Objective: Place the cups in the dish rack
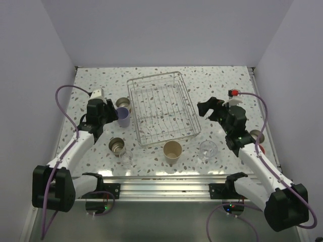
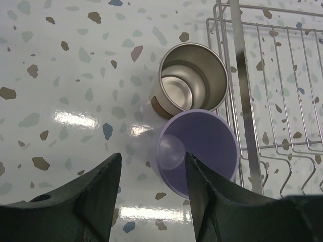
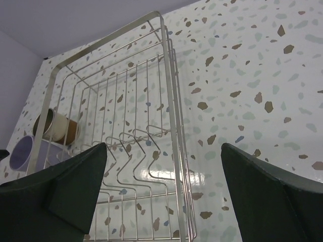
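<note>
The wire dish rack [image 1: 161, 108] lies at the table's middle with nothing in it. A lavender cup [image 2: 199, 151] stands upright by the rack's left side, touching a steel cup [image 2: 192, 80] with a tan base behind it. My left gripper [image 2: 153, 156] is partly open over the lavender cup's near wall. One finger [image 2: 212, 196] reaches into the cup and the other [image 2: 96, 196] stands outside, apart from the wall. My right gripper [image 3: 164, 146] hangs wide open over the rack's right rim [image 3: 171, 101], holding nothing.
On the table in front of the rack stand a second steel cup [image 1: 117, 146], a clear glass [image 1: 126, 157], a beige tumbler [image 1: 172, 151] and another clear glass [image 1: 208, 149]. A further steel cup [image 1: 257, 136] sits half hidden behind the right arm.
</note>
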{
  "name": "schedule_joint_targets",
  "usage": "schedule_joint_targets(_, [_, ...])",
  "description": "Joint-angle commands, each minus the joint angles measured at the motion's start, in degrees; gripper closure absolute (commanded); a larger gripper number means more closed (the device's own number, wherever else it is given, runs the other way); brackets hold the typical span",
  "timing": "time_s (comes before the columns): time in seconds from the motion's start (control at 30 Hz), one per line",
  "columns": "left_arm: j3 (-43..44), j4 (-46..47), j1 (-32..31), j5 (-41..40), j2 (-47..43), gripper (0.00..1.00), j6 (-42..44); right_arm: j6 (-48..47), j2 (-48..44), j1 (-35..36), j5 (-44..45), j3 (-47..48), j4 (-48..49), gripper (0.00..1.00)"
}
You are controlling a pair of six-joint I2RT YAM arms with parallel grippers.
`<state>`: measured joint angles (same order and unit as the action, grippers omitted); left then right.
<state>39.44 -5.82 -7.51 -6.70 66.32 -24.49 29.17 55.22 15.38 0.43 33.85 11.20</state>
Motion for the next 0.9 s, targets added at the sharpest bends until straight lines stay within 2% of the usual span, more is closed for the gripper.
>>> schedule_joint_targets(0.0, [-0.59, 2.22, 0.21, 2.65, 0.99, 0.43, 0.41, 0.28, 0.5, 0.0, -0.51, 2.19, 0.31, 0.02])
schedule_joint_targets(0.1, [-0.33, 2.4, 0.21, 2.57, 3.89, 0.43, 0.15, 0.28, 1.29, 0.09, -0.51, 2.45, 0.14, 0.02])
schedule_joint_targets(0.2, [-0.15, 3.18, 0.21, 2.39, 6.27, 0.49, 0.06, 0.27, 1.82, 0.0, -0.51, 2.63, -0.13, 0.02])
schedule_joint_targets(0.3, [-0.15, 3.8, 0.21, 1.87, 7.33, 0.64, 0.23, 0.01, 2.35, 0.09, -0.51, 2.8, -0.21, 0.02])
schedule_joint_targets(0.37, [-0.24, 3.89, 0.21, 1.52, 7.15, 0.79, 0.23, -0.08, 2.61, 0.09, -0.51, 2.98, -0.3, 0.02])
schedule_joint_targets(0.4, [-0.15, 3.8, 0.21, 1.08, 7.06, 0.94, 0.15, -0.08, 2.78, 0.01, -0.51, 2.89, -0.39, 0.02])
schedule_joint_targets(0.47, [0.02, 3.19, 0.21, 0.55, 6.02, 1.0, -0.03, -0.08, 2.96, 0.01, -0.51, 2.98, -0.3, 0.02])
schedule_joint_targets(0.63, [1.78, -0.93, 0.21, -0.85, 2.68, 1.0, -0.47, 0.27, 3.14, 0.0, -1.13, 3.51, -0.65, 0.02])
schedule_joint_targets(0.87, [4.15, -4.98, 0.21, -4.82, -11.89, 1.0, -2.32, 0.72, 1.56, 0.36, -0.86, 7.54, -6.71, 0.02])
